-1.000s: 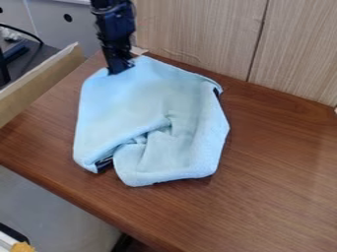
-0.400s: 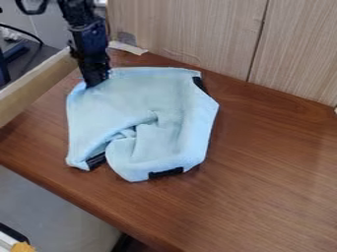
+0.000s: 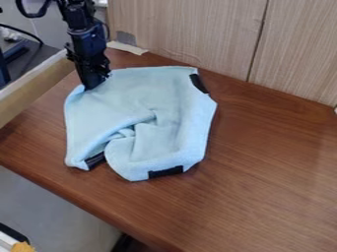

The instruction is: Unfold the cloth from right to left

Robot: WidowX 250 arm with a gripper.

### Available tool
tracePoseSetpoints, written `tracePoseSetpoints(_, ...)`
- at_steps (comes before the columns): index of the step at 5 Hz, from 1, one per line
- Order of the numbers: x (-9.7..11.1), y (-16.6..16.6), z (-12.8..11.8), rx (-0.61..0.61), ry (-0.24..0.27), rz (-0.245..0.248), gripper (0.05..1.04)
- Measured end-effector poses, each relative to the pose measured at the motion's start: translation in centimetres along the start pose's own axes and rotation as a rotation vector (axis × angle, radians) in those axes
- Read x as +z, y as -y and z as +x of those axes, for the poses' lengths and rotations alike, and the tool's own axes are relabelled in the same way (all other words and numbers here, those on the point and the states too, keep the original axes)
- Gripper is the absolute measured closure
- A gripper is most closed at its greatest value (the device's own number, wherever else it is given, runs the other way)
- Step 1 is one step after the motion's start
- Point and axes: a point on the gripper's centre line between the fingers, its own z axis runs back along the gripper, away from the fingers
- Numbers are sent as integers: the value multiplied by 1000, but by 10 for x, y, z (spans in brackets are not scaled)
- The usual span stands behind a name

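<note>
The black gripper (image 3: 93, 83) points down at the upper left corner of the light blue cloth (image 3: 131, 101) and is shut on that part of it. Most of the cloth lies spread on the wooden table, with a curved fold and creases near its middle and lower left. Black patches show at its upper right, bottom and lower left edges.
The brown table (image 3: 270, 162) extends right of and below the cloth, its front edge running diagonally. A wood-panelled wall (image 3: 197, 34) stands behind. Along the left side runs a light board (image 3: 39, 88), close to the arm. A pale strip (image 3: 127, 47) lies by the wall.
The gripper has moved left and slightly down, and the cloth has shifted left with it. More of the black patches at the cloth's right and bottom edges now shows.
</note>
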Motion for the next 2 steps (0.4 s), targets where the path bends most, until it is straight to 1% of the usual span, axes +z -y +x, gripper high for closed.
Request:
tracePoseSetpoints(1,0,0,-4,8,-26,-1,582)
tracePoseSetpoints(2,0,1,-5,6,-32,0,281)
